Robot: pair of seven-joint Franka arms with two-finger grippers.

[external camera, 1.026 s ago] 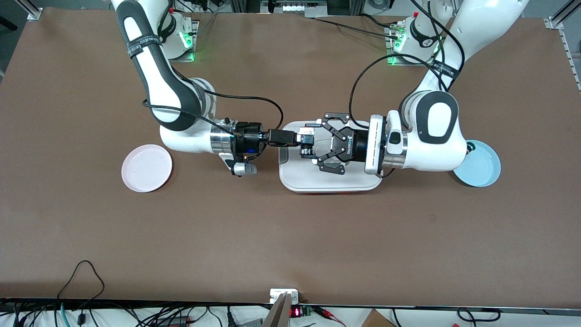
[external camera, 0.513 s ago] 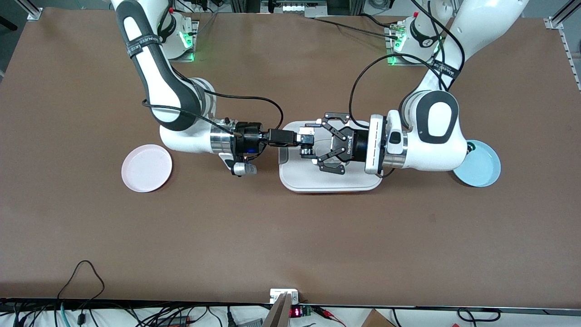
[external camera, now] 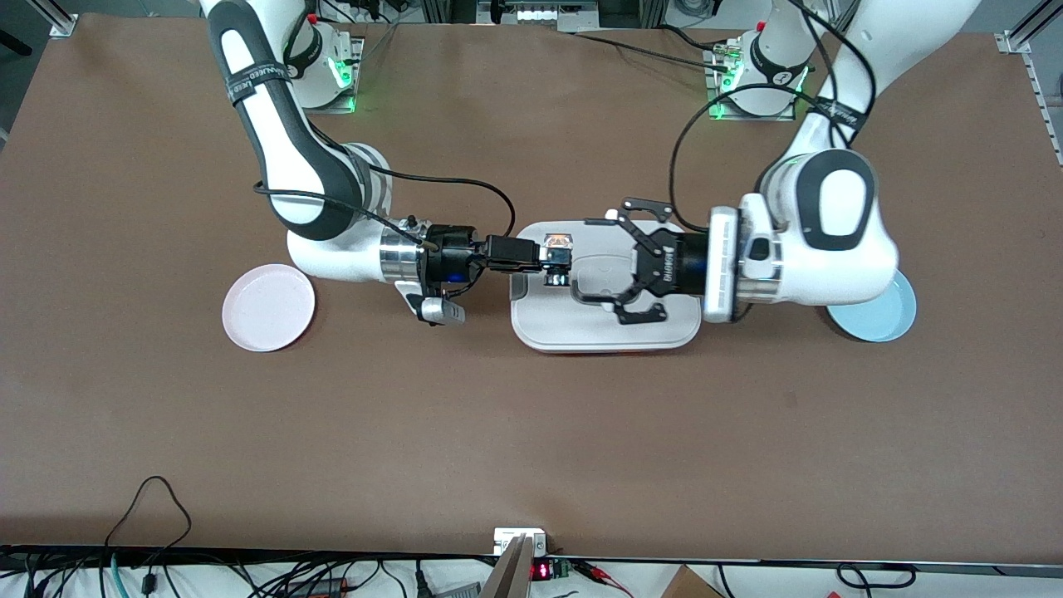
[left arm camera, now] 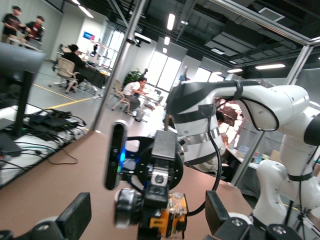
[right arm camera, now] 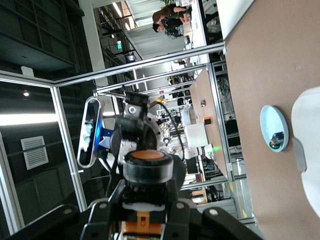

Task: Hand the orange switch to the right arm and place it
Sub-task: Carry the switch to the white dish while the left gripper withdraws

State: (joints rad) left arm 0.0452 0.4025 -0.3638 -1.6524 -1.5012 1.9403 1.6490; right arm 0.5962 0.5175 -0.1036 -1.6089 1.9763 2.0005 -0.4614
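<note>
Closed jaws of the right gripper (external camera: 558,264) pinch the orange switch (external camera: 556,242) by its black body, and this leaves the orange cap free and turned outward, as the right wrist view shows with the round cap (right arm camera: 147,156) sitting just above the fingers. Both arms lie almost level and point at each other over the white tray (external camera: 540,332) in the middle of the table, which I judge is the posture for a hand-over in the air. The left gripper (external camera: 619,270) is the open-linkage claw; its fingers stand spread wide and hold nothing, with a clear gap between them and the switch. In the left wrist view the switch (left arm camera: 169,216) appears between the two dark fingertips (left arm camera: 74,215) but farther off, clamped in the other arm's gripper. So the transfer seems to be done, and the part left is the placing. A pink plate (external camera: 268,306) lies near the right arm's end of the table, nearer to the front camera than that arm's wrist, and a blue plate (external camera: 880,320) lies at the left arm's end, partly under the left arm. I suppose the pink plate is the goal, because it is within easy reach of the right arm.
</note>
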